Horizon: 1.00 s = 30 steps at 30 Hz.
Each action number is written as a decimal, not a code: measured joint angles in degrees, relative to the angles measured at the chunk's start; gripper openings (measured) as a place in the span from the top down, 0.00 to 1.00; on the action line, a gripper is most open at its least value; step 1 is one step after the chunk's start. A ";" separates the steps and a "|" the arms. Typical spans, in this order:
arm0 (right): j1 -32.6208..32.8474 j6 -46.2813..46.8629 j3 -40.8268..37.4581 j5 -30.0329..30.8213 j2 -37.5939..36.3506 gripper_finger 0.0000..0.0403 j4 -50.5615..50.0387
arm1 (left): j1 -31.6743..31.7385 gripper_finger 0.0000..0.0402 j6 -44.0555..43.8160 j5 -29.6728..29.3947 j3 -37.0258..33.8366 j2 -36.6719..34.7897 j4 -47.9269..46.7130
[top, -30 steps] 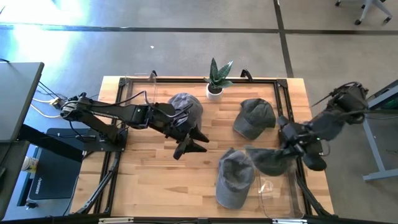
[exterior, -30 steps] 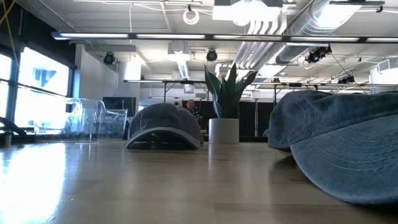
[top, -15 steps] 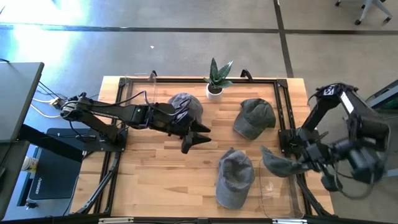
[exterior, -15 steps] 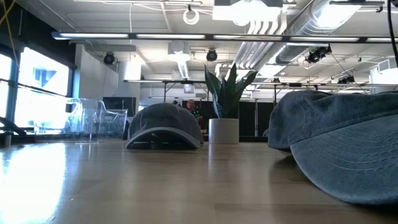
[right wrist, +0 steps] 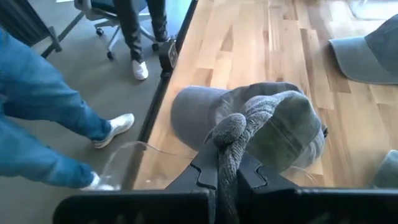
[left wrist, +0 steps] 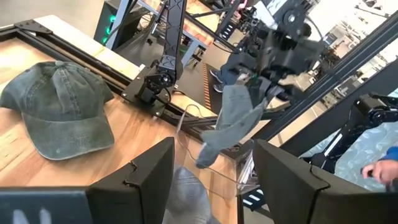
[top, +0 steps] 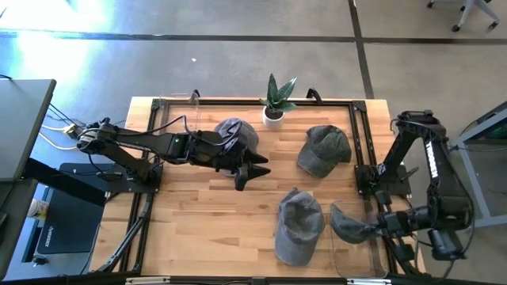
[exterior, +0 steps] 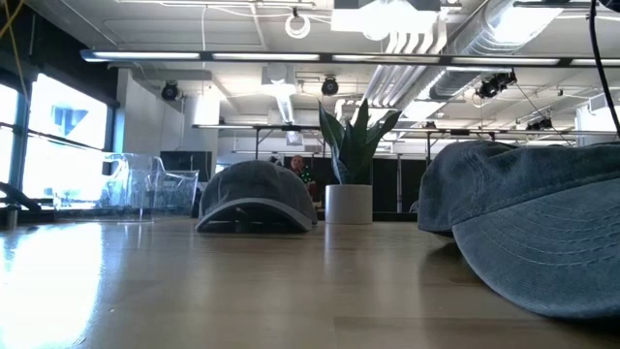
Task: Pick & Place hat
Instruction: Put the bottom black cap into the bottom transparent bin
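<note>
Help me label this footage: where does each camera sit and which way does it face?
High view: above the table, looking straight down; both arms show, right gripper shut on a hat at the right edge.
Low view: at tabletop height, looking level into the room; no arm shows.
Left wrist view: on the left arm, looking past the open left gripper at the right arm.
Right wrist view: on the right arm, looking down at its held hat.
Shared: the plant shows in the high and low views.

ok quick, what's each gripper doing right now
left gripper: open, holding nothing, above the table beside a grey cap.
right gripper: closed on a grey hat, held up at the table's right edge.
</note>
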 joint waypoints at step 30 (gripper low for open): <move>-0.09 -9.08 -20.08 -5.45 -10.81 0.94 1.16 | 0.02 0.47 -0.93 1.94 -0.13 8.99 16.89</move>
